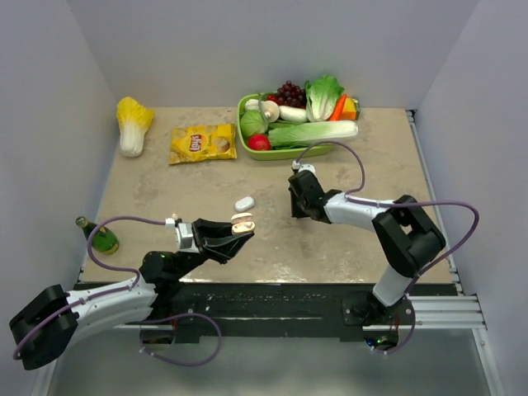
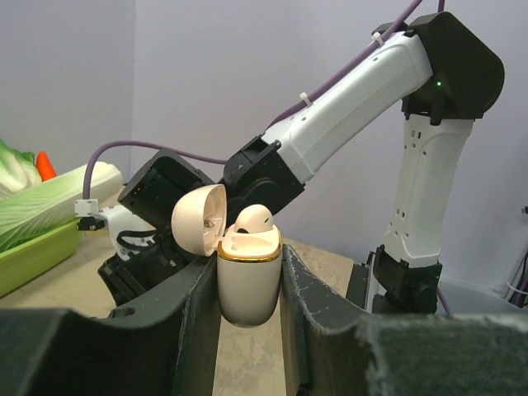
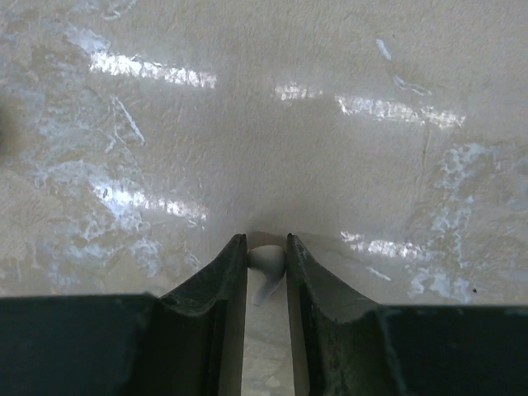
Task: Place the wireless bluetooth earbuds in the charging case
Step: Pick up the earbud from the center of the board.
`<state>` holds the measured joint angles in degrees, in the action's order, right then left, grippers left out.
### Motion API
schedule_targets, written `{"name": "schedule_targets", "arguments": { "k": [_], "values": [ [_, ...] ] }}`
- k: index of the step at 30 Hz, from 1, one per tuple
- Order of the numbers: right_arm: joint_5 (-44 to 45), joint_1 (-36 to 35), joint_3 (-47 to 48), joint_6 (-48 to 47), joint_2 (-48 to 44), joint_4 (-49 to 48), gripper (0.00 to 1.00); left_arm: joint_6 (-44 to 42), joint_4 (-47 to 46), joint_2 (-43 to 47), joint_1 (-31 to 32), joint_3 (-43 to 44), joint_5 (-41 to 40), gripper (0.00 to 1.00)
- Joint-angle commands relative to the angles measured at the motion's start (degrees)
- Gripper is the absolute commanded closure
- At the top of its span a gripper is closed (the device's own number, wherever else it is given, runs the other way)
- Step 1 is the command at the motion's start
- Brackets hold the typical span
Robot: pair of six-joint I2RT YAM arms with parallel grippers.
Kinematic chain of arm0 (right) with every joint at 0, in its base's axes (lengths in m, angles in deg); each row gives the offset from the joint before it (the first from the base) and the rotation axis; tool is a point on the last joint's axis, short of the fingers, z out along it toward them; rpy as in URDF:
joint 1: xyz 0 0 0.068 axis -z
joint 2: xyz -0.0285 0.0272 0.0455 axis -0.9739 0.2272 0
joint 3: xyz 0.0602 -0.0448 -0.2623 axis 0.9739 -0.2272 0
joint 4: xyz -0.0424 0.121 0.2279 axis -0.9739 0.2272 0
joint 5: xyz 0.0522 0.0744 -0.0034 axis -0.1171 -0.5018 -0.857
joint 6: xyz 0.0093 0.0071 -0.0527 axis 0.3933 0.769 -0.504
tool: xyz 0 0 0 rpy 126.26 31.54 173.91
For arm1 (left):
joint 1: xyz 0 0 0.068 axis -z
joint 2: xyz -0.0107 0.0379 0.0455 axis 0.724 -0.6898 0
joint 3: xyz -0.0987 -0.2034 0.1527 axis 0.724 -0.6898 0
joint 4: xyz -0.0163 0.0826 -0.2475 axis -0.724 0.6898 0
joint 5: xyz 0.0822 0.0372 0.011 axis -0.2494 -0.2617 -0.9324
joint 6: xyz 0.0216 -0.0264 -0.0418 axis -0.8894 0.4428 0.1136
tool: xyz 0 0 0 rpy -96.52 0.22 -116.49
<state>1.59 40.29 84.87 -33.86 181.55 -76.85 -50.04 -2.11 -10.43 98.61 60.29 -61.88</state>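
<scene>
Looking about halfway: one earbud [image 2: 252,219] sits in the open charging case [image 2: 247,289], clamped upright by your left gripper [image 2: 249,276] — the second earbud [image 3: 266,259] is pinched in your right gripper [image 3: 266,247] down at the table [image 3: 247,124], not in yet.

Diffuse overhead light; faint, soft shadows under the arms [image 1: 363,210] in the top view. White glare streaks cross the glossy table [image 3: 153,70] in the right wrist view. Left wrist view: near ends of the left gripper [image 2: 249,268] blur; the charging case [image 2: 246,295] is sharp.
</scene>
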Motion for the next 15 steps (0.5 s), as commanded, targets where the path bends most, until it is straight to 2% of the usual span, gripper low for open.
{"name": "schedule_targets", "arguments": {
  "k": [1, 4, 10, 15],
  "values": [
    [-0.9, 0.1, 0.2, 1.0, -6.2, 3.3, 0.99, 0.3, -27.0, 0.1, -0.1, -0.5, -0.4, 1.0],
    [-0.7, 0.0, -0.5, 0.8, -11.5, 2.7, 1.0, 0.2, -27.0, 0.0, -0.1, -0.4, -0.7, 1.0],
    [0.6, -1.5, -3.8, -1.5, -28.3, -1.2, 1.0, -0.9, -27.1, -1.7, -0.1, -0.3, -1.9, 1.0],
    [2.7, -6.6, -2.0, -6.6, -38.5, 0.2, 1.0, -3.2, -32.5, -6.1, -0.1, 0.4, -3.0, 1.0]
  ]
}}
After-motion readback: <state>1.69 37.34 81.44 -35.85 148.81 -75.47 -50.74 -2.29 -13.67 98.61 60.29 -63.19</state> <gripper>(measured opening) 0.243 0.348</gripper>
